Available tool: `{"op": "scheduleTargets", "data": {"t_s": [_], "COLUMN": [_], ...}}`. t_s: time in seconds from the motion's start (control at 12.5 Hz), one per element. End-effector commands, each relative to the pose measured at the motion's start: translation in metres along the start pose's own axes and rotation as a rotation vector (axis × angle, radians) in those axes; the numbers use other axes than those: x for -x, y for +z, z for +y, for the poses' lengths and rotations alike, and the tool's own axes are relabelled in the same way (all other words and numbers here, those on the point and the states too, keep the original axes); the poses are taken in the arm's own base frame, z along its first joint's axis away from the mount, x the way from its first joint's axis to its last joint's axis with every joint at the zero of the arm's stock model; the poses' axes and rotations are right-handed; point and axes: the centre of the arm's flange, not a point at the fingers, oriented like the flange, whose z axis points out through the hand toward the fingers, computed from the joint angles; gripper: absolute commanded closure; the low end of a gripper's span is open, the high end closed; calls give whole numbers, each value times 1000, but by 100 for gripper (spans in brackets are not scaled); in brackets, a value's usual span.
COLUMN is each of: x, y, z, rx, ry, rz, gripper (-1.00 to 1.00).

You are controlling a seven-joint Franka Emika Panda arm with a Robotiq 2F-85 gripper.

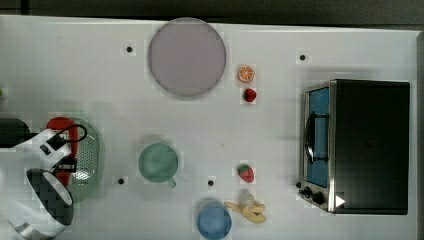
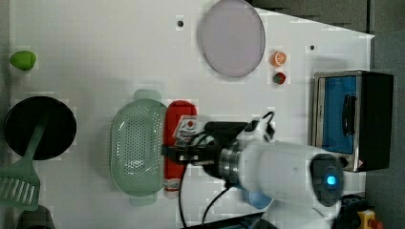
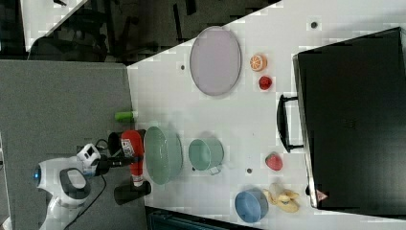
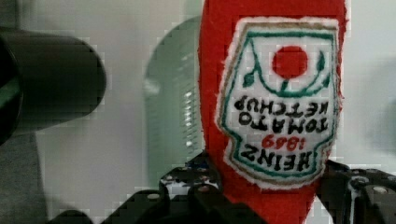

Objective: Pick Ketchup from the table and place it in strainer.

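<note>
The ketchup (image 2: 178, 143) is held clamped between the fingers of the gripper (image 2: 184, 153) just beside the strainer (image 2: 137, 149) (not yet inside), so a short carry over the rim is judged next.

Counted near black toaster oven (image 1: 370, 145): two small red strawberries (image 1: 249, 95) (image 1: 245, 173), one round green mug (image 1: 158, 162), one blue bowl (image 1: 214, 221).

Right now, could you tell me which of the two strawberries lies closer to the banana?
The strawberry just above the banana in the top view; the other strawberry sits far off beside the orange slice.
</note>
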Motion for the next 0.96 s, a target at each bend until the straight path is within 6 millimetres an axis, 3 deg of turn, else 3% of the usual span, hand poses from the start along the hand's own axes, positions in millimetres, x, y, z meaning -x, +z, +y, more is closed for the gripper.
{"op": "scheduleTargets", "data": {"t_s": [0.08, 0.32, 0.56, 0.72, 0.96], "x": [-11, -16, -21, -23, -38], "y": [23, 57, 66, 54, 5], "z": [-7, -4, 1, 1, 12], "rx": [-36, -66, -68, -71, -50], "ry": [113, 149, 164, 166, 211], "rz": [24, -7, -19, 4, 80], "gripper": [-16, -24, -89, -100, -100]}}
